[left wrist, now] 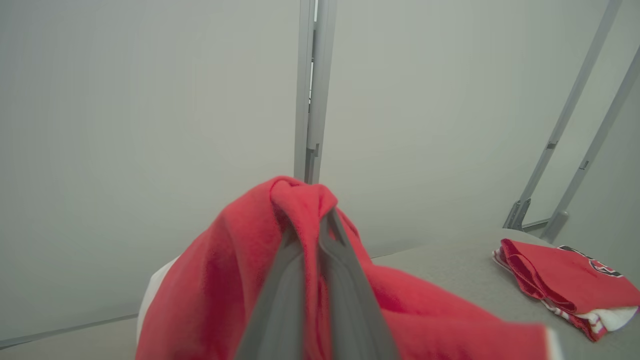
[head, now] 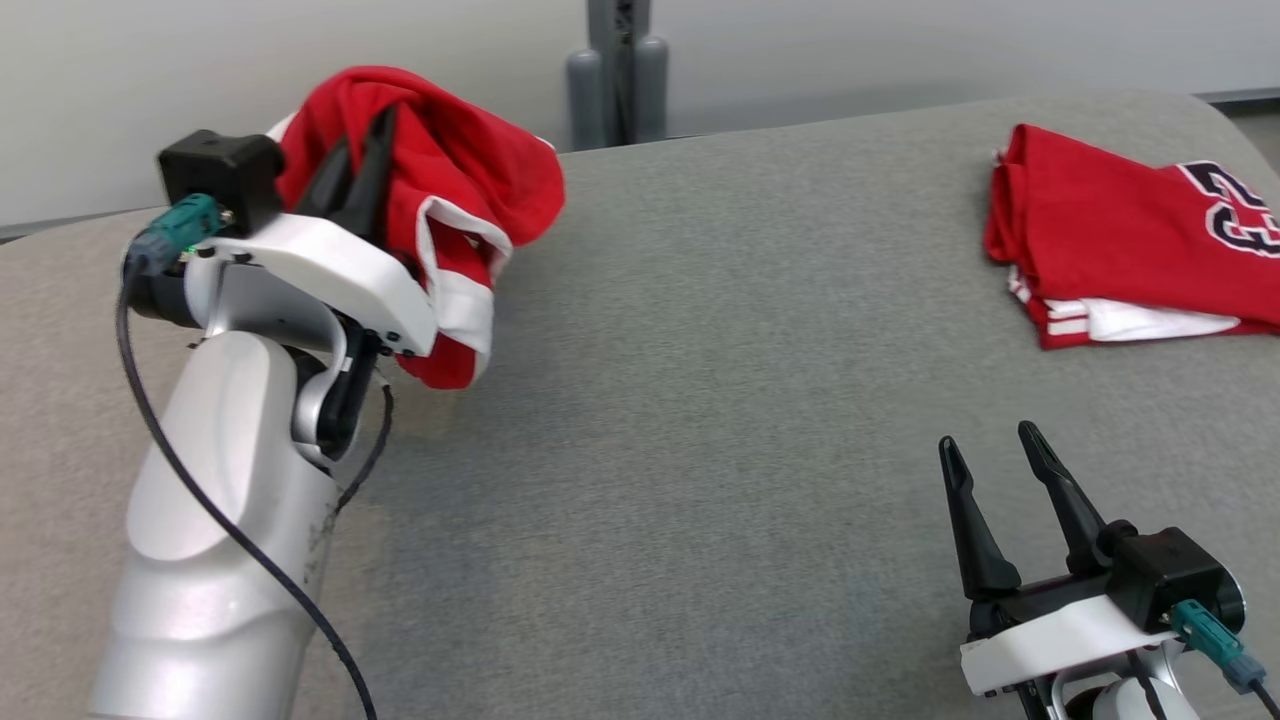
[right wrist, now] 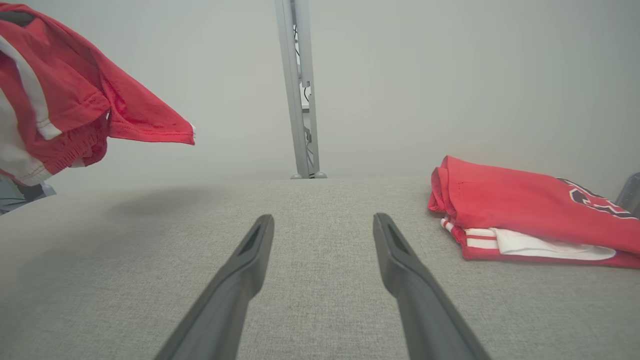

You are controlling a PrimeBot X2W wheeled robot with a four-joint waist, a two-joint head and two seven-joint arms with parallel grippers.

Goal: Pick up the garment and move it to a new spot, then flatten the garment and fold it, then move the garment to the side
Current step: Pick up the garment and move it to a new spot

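Now the left gripper (head: 362,140) holds the garment (head: 470,170) aloft.
Its fingers (left wrist: 280,305) pinch the red cloth, which drapes around them above the surface (head: 700,350); the right gripper (head: 990,440) stands spread and empty, a folded jersey (head: 1100,240) ahead to its fingers' right.

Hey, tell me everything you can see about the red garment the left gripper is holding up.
The red garment is jersey-like cloth with white bands along its edges and stitched hems. It is bunched, not spread, and pinched at a fold by the left gripper, which is shut on it. It drapes down past the gripper, above the left part of the grey cloth-covered surface, and appears to hang clear of it.
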